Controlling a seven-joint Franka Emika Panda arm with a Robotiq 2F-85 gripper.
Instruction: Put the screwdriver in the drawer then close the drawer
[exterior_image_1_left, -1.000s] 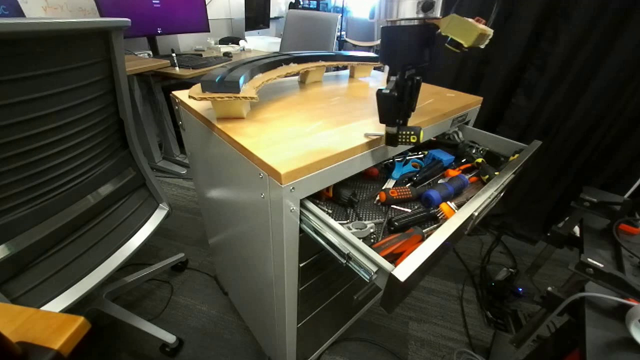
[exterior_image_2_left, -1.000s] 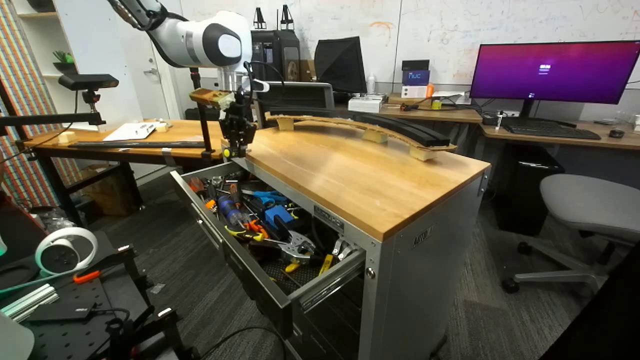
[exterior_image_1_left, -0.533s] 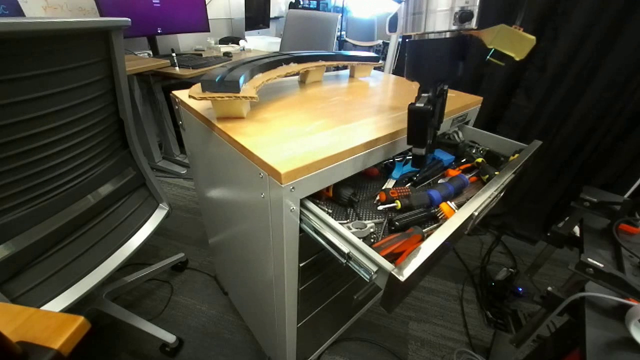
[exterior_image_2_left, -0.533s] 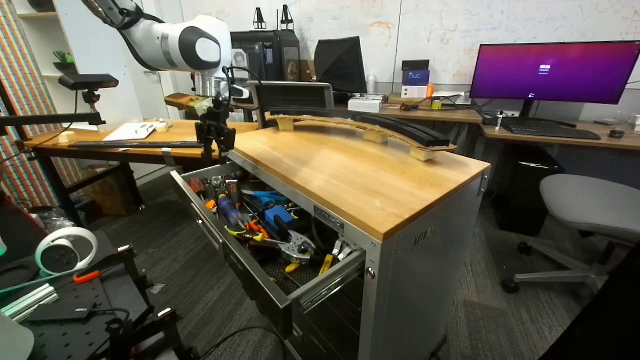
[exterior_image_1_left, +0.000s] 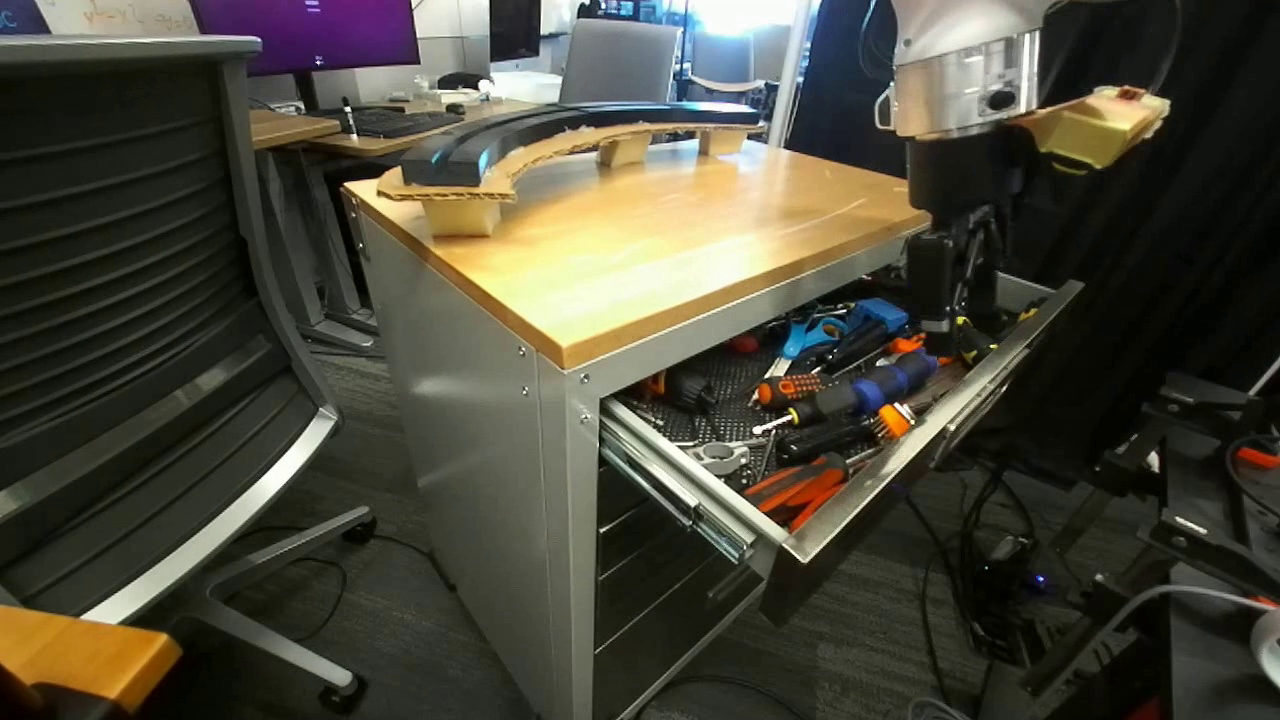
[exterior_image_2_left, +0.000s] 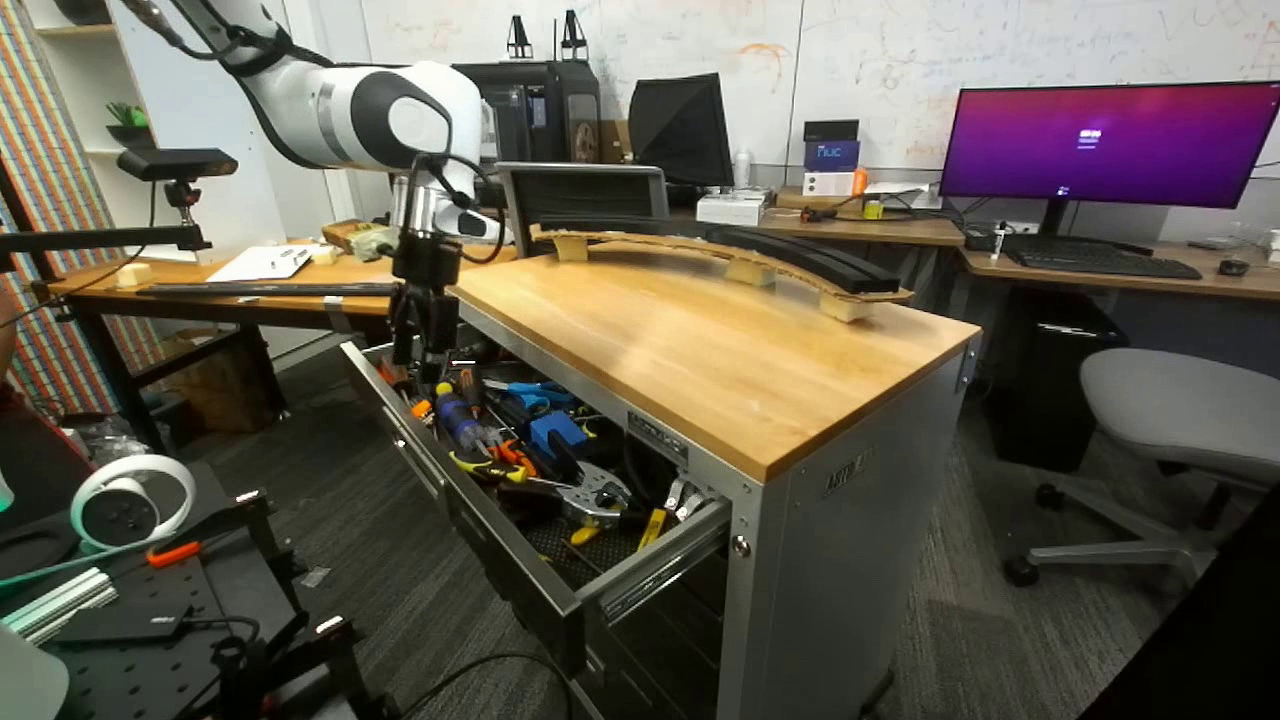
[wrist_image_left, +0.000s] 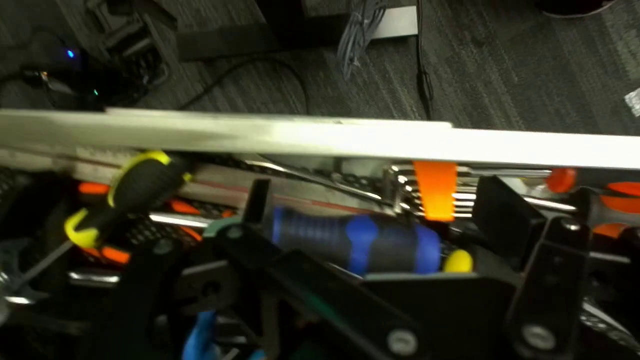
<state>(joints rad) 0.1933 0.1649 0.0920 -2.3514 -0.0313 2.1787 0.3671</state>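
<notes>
The stubby black screwdriver (exterior_image_1_left: 825, 404) lies in the drawer against a blue-and-black handle, its silver tip and yellow band showing in an exterior view. Only its yellow end (exterior_image_2_left: 444, 388) stands out clearly in the opposite exterior view, and the wrist view shows that yellow end (wrist_image_left: 458, 261) with the rest behind a gripper part. The drawer (exterior_image_1_left: 925, 440) is pulled out of the cabinet; its front edge (wrist_image_left: 280, 135) crosses the wrist view. My gripper (exterior_image_1_left: 960, 325) hangs low over the drawer, near the screwdriver. Its jaws stand wide apart in the wrist view, gripping nothing.
Several tools fill the drawer, among them a blue handle (wrist_image_left: 360, 240), an orange hex-key holder (wrist_image_left: 435, 192) and a blue block (exterior_image_2_left: 556, 430). The cabinet's wooden top (exterior_image_1_left: 650, 240) overhangs the drawer's back and carries a curved black piece (exterior_image_1_left: 580, 130) on cardboard.
A second ago the gripper held the screwdriver above the drawer. It has let go, the screwdriver has dropped among the tools, and the gripper has moved down and out towards the drawer's front.
</notes>
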